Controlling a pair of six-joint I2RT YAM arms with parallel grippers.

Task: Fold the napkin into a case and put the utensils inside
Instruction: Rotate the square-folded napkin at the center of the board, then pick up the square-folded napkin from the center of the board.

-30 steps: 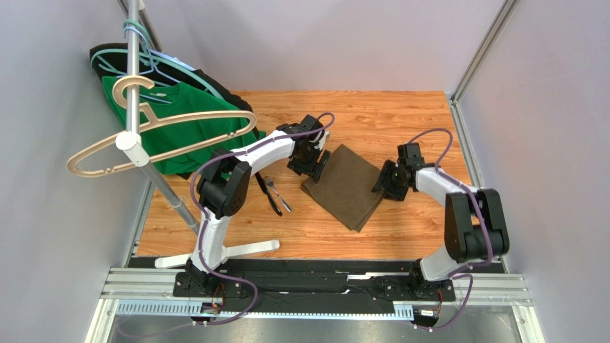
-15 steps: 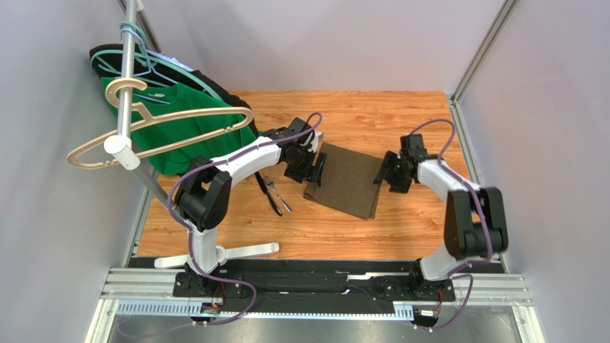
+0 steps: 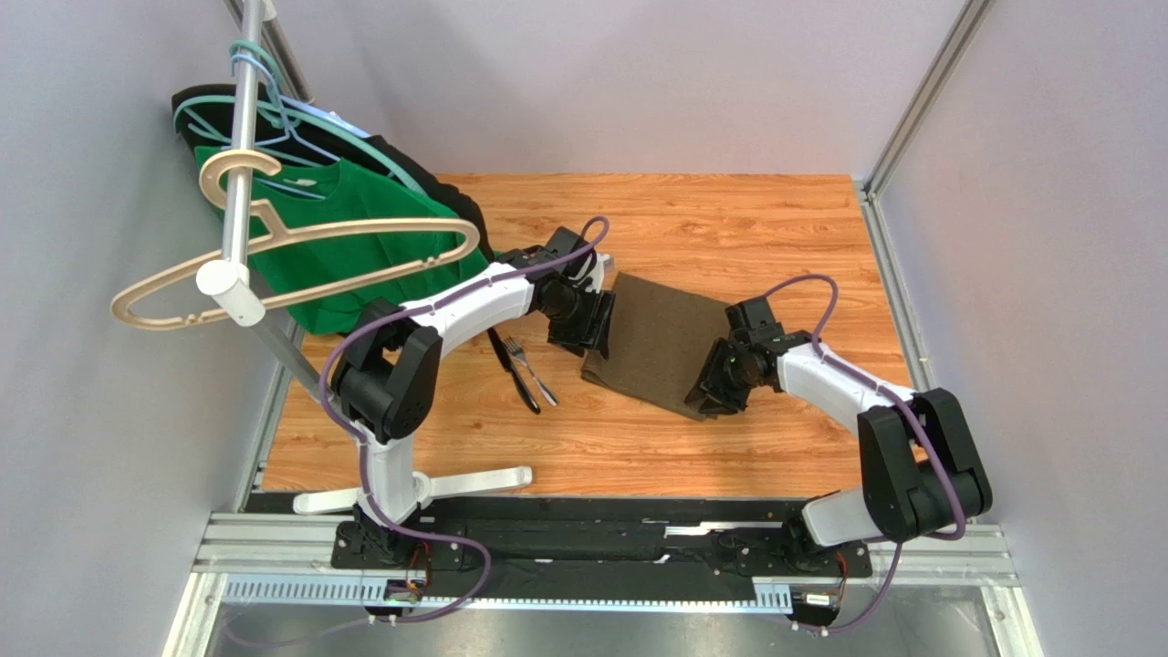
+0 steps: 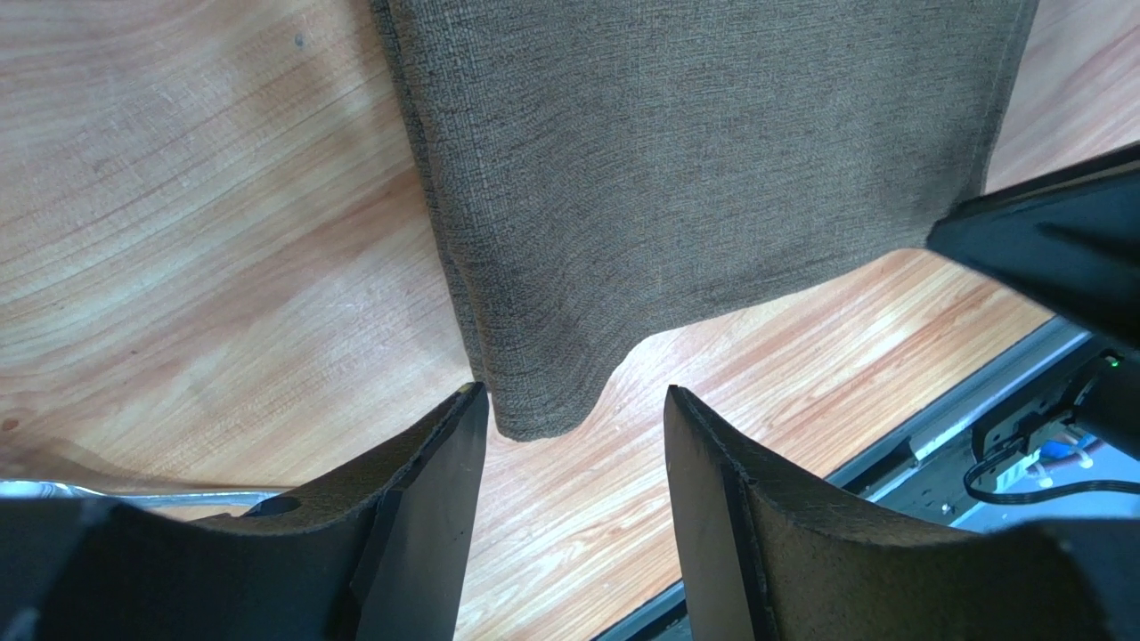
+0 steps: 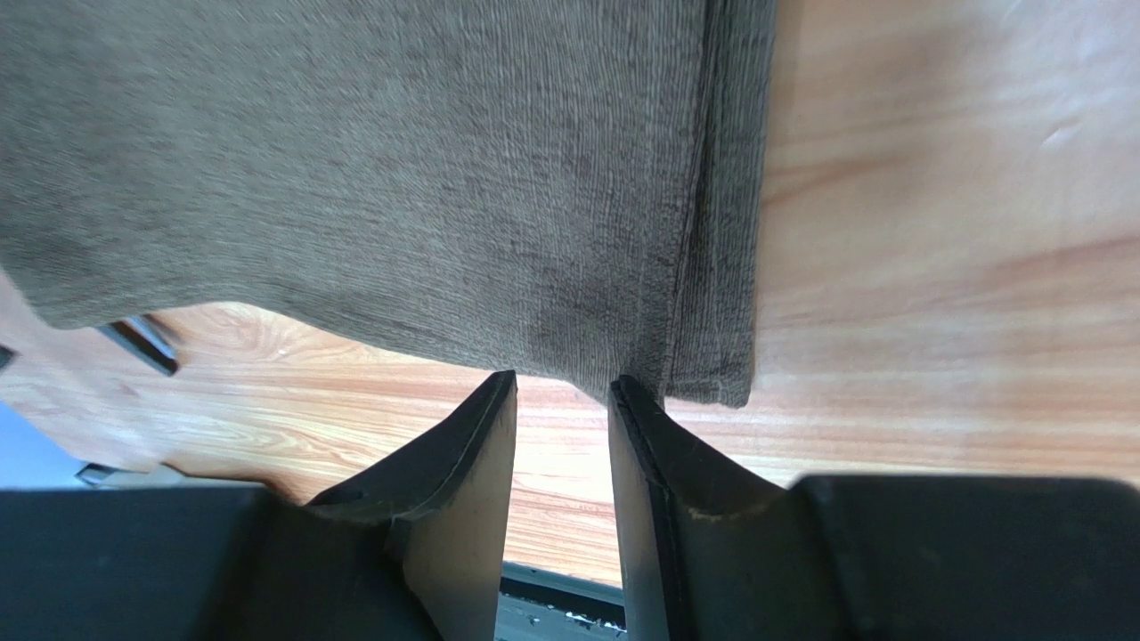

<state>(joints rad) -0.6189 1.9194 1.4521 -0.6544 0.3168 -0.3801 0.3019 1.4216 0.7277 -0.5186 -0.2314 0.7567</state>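
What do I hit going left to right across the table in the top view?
green shirt → utensils → left gripper → napkin → right gripper

The left side is crowded. The clothes rack (image 3: 291, 342) slants over the desk's (image 3: 740, 219) left edge. Its hangers (image 3: 309, 247) and a green shirt (image 3: 363, 267) hang over the far left corner, and its white foot (image 3: 459, 479) lies along the near left. The cutlery (image 3: 528, 372) lies just left of the napkin (image 3: 661, 336). My left hand (image 3: 592, 329) blocks the napkin's left edge, and my right hand (image 3: 710, 390) blocks its near right corner. I see bare wood to pass over on the far strip, and on the near strip before the rail (image 3: 603, 541). Walls (image 3: 1042, 274) close the left, far and right sides.
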